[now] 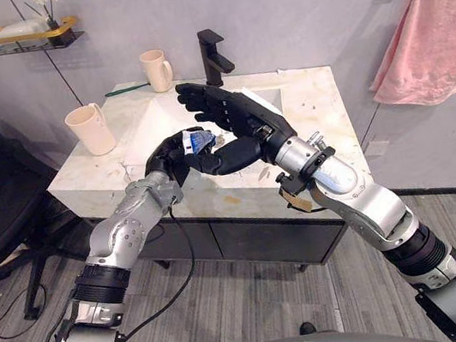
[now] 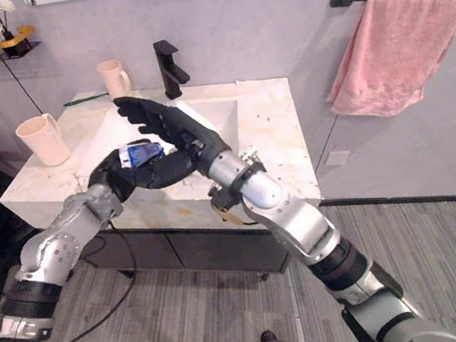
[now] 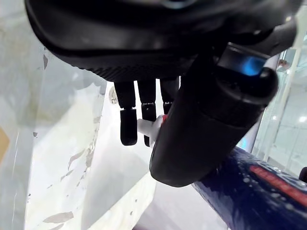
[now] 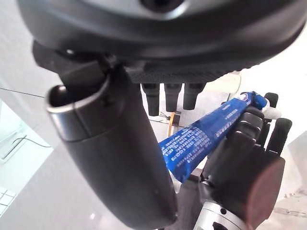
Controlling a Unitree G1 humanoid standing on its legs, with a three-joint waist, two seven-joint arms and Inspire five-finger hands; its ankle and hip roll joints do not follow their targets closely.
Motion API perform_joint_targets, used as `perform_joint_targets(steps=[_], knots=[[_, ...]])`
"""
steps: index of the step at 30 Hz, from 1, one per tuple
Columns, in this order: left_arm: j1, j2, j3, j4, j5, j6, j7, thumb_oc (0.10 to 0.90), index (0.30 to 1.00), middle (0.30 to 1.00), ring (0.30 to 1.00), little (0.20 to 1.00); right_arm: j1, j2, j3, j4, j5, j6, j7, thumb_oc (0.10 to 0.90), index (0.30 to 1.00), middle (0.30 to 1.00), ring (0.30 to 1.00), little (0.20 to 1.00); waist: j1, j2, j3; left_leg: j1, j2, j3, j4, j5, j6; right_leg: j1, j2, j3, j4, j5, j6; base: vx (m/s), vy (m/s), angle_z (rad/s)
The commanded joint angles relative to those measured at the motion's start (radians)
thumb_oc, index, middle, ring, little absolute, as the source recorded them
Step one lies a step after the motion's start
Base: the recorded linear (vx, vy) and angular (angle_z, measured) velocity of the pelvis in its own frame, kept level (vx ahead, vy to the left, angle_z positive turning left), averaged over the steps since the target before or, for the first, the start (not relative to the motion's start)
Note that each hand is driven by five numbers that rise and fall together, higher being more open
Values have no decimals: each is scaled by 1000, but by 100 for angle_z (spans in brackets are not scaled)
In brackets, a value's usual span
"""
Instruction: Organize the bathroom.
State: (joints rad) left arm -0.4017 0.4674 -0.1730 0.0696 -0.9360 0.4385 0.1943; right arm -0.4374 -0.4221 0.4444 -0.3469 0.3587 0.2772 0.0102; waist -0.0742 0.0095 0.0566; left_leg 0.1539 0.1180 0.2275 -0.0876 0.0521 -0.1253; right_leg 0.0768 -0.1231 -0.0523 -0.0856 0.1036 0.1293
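Counter (image 1: pixel 314 110): a pale marble top with a sunken sink (image 1: pixel 169 115) and a black tap (image 1: pixel 213 54) at the back.
Towel (image 1: pixel 437 38): pink, hanging from a dark bar on the wall, well apart from the hands.
Right hand (image 1: pixel 220 110): fingers straight and relaxed, grasping nothing, spread just above the left hand over the sink.
Left hand (image 1: pixel 180 154): fingers curled round a blue tube (image 1: pixel 200 141), held up above the sink's front edge.
Cups: one cream cup (image 1: pixel 90 129) at the counter's left end, another (image 1: pixel 156 69) near the tap.
Progress: early, by my reading; the tube is in hand but not yet put away, and the cups stand loose.
Unclear: the tube's cap end is hard to make out, and its far end is hidden behind the fingers.
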Motion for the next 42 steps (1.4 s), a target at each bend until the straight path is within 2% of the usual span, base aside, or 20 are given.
perform_joint_targets(steps=[1,16,30,31,32,33,34,42], knots=[[-249,-1,14,-82,-29,-140,-13,400,300,300,300,300,-119,47,-21,-61,-44,-60,-19,800,900,900,900,900,20,10,-70,62,0,9,43,-113,14,8,22,-19,-2,-99,8,0,0,0],[-216,13,57,-112,-25,-137,6,400,300,300,300,300,-65,7,-38,-95,-50,-51,104,800,900,900,900,900,17,8,-67,57,7,12,39,-103,12,9,27,-29,-2,-104,1,0,0,0],[-195,-9,55,-90,-25,-145,-3,400,300,300,300,300,-51,19,-49,-102,-46,-88,98,800,900,900,900,900,7,16,-62,62,10,17,33,-102,13,10,28,-18,-2,-106,0,0,0,0],[-194,-12,52,-87,-30,-147,-2,400,300,300,300,300,-54,20,-45,-102,-41,-90,94,629,644,644,644,644,7,16,-61,62,8,17,34,-102,13,10,28,-16,-2,-105,0,0,0,0],[-194,-12,52,-87,-30,-147,-2,400,300,300,300,300,-54,20,-45,-102,-41,-90,94,629,644,644,644,644,7,16,-61,62,8,17,34,-102,13,10,28,-16,-2,-105,0,0,0,0],[-193,-14,51,-85,-30,-147,-4,400,300,300,300,300,-56,22,-44,-101,-41,-91,92,546,519,519,519,519,7,16,-61,62,8,17,35,-102,13,10,28,-16,-2,-105,0,0,0,0],[-193,-14,50,-83,-36,-143,-3,400,300,300,300,300,-57,24,-41,-101,-44,-93,83,400,300,300,300,300,8,17,-60,62,8,17,35,-102,14,11,26,-17,-2,-105,0,0,0,0],[-189,-24,46,-74,-34,-145,-10,400,300,300,300,300,-65,32,-42,-97,-38,-97,68,400,300,300,300,300,9,17,-60,62,10,15,33,-101,14,14,25,-18,-2,-107,-1,0,0,0]])
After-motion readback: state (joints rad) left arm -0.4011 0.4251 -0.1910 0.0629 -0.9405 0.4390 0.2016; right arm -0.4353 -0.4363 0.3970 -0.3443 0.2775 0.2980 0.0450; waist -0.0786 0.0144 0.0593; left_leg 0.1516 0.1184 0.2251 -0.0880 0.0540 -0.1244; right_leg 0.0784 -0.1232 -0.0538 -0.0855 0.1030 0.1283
